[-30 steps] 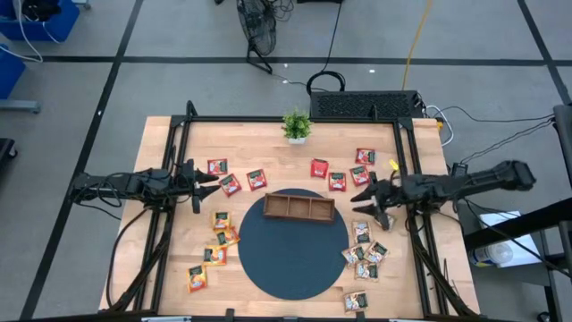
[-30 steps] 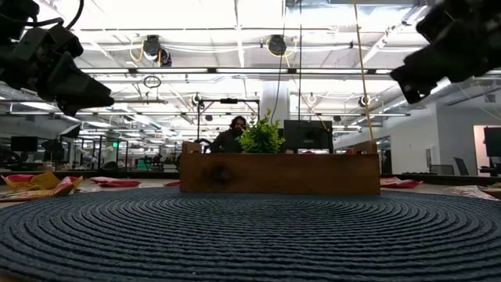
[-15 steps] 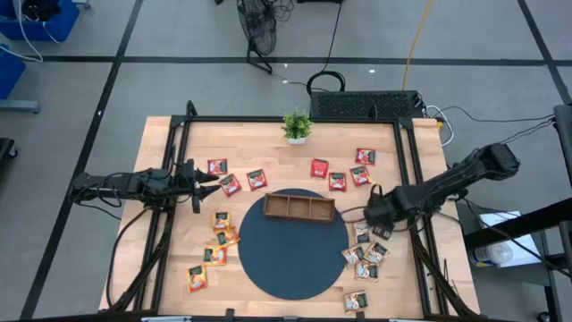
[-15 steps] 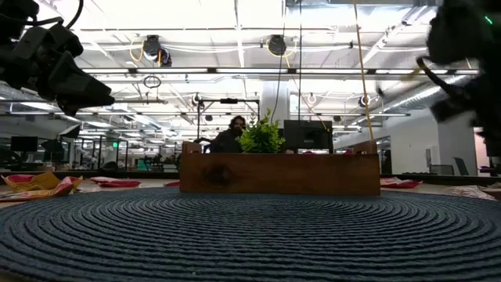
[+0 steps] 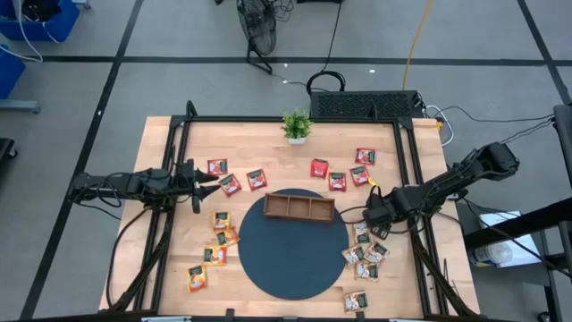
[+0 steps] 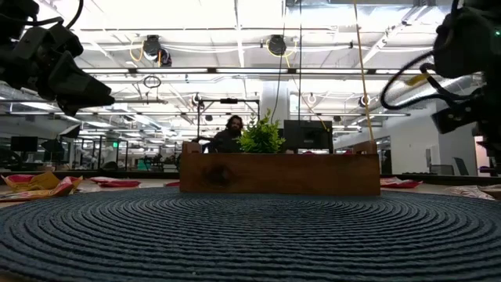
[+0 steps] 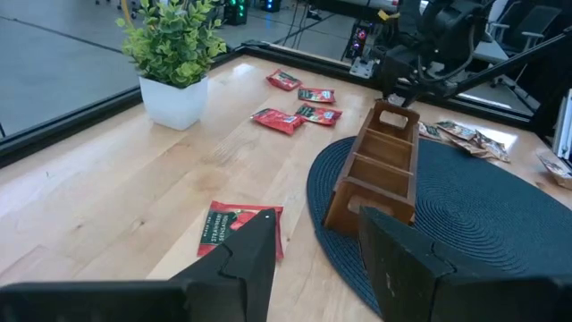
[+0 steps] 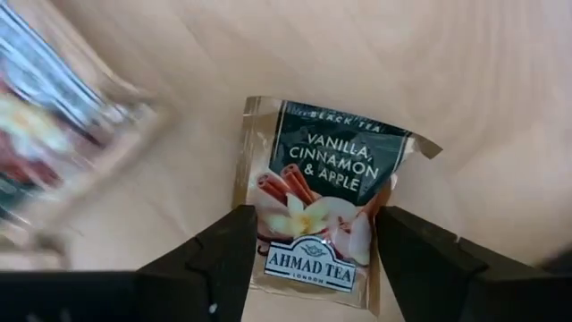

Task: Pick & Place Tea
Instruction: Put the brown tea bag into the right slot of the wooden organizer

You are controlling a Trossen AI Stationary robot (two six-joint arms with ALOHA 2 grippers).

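Observation:
My right gripper (image 5: 369,216) points down, open, near the table's right side, over a pale tea sachet (image 8: 326,183) printed with vanilla, cinnamon and apple. That sachet lies flat on the wood, and the two fingers (image 8: 214,264) stand on either side of its lower end. More pale sachets (image 5: 366,255) lie just nearer. Red sachets (image 5: 337,179) lie at the far side and yellow-orange ones (image 5: 219,234) at the left. My left gripper (image 5: 207,178) waits open and level at the left, above a red sachet (image 7: 239,228).
A brown wooden three-compartment tray (image 5: 298,207) stands on the far part of the dark round mat (image 5: 295,259). A small potted plant (image 5: 296,125) stands at the far edge. Black frame rails run along the table's left and right sides.
My right gripper has tipped from level to pointing down and has rolled. It has sunk and drawn toward the table's near edge, over the pale sachets right of the mat. No sachet has moved.

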